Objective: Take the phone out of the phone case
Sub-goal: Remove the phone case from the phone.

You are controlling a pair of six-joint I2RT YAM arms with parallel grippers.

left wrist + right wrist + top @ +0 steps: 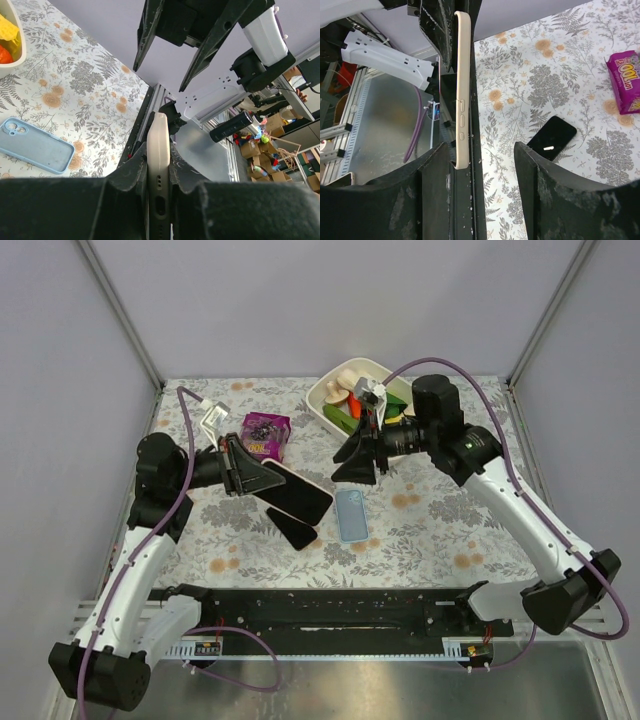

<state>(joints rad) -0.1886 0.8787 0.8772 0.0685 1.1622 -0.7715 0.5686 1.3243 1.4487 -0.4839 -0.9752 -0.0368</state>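
We see the left gripper (268, 478) clamped on the phone (305, 495), its fingers pressing the two flat faces near one end, so that the dark screen and pale cream edge slant out towards 4 o'clock over the flowered table (430, 530). In the left wrist view the handset runs edge-on straight up between the two pads. Another phone case (350, 514), light blue, lies flat on the table just beside the phone at its 3 o'clock. It is hollow side up and nothing is in it, and the held phone is still in its own cream case. The right gripper (345, 462) hangs at 12 o'clock of the blue case with its jaws spread wide and nothing between them. From its own camera the cream side of the phone, with its buttons, stands just beyond the left-hand finger. A black slab (298, 533) lies flat on the table at 8 o'clock of the blue case, partly under the raised phone in the top view, and we cannot tell what it is. A purple packet (265, 433) sits at 10 o'clock of the blue case. A white bin (335, 383) of coloured items stands at 12 o'clock, behind the right gripper.
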